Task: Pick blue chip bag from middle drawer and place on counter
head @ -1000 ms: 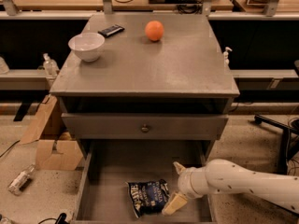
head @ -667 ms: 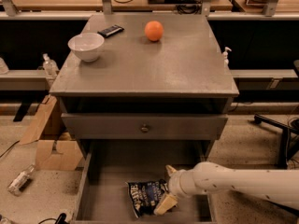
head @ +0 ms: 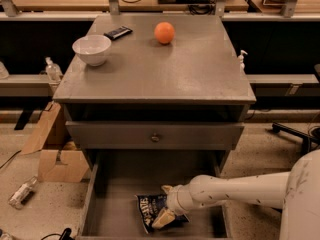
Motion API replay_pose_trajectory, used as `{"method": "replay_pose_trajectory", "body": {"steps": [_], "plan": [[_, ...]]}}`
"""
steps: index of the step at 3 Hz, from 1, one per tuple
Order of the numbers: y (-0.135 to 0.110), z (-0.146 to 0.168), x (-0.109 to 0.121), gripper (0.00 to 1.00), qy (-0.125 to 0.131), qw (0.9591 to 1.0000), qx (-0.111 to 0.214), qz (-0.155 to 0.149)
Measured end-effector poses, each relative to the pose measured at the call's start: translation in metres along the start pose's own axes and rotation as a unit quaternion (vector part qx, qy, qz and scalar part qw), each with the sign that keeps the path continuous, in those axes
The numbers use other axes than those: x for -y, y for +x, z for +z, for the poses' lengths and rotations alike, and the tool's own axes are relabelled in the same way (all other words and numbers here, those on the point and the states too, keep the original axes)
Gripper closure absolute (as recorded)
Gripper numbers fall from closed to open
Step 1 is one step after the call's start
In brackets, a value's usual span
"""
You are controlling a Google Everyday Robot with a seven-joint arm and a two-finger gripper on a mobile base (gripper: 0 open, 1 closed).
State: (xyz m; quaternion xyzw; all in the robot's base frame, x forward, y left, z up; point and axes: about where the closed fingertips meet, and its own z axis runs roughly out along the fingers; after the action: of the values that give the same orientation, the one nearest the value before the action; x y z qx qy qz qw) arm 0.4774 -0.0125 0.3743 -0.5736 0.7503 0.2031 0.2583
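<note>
The blue chip bag (head: 149, 206) lies flat on the floor of the middle drawer (head: 127, 179), near the drawer's front edge and a little right of its centre, with its white lettering facing up. My gripper (head: 164, 204) is down inside the drawer at the bag's right side. My jaws stand apart: one tan fingertip sits just past the bag's far edge, and the other fingertip (head: 162, 218) rests over the bag's near right part, so a strip of the bag lies between them. I cannot tell whether either pad presses on the foil. My white arm (head: 235, 190) reaches in over the drawer's right wall from the right.

The drawer is pulled out wide, and the rest of its grey floor is bare. Directly above it is a closed drawer front with a small round knob (head: 155, 135), and above that a dark open slot under the counter (head: 165, 74).

On the counter, well above and behind the drawer, a white bowl (head: 92, 49) stands over the drawer's left side. A black bar wrapper (head: 118, 32) lies just behind the bowl, and an orange (head: 164, 32) sits near the counter's far middle. To the left of the drawer, on the speckled floor, are a torn cardboard box (head: 60, 159) and a small bottle (head: 22, 193) lying on its side.
</note>
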Motion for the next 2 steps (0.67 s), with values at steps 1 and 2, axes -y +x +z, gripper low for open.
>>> {"method": "replay_pose_trajectory", "body": {"steps": [1, 2], "plan": [[-0.0024, 0.0281, -0.0177, 0.41, -0.029, 0.9996, 0.006, -0.001], [-0.0064, 0.0381, -0.0255, 0.66, -0.043, 0.9990, 0.016, -0.002]]}}
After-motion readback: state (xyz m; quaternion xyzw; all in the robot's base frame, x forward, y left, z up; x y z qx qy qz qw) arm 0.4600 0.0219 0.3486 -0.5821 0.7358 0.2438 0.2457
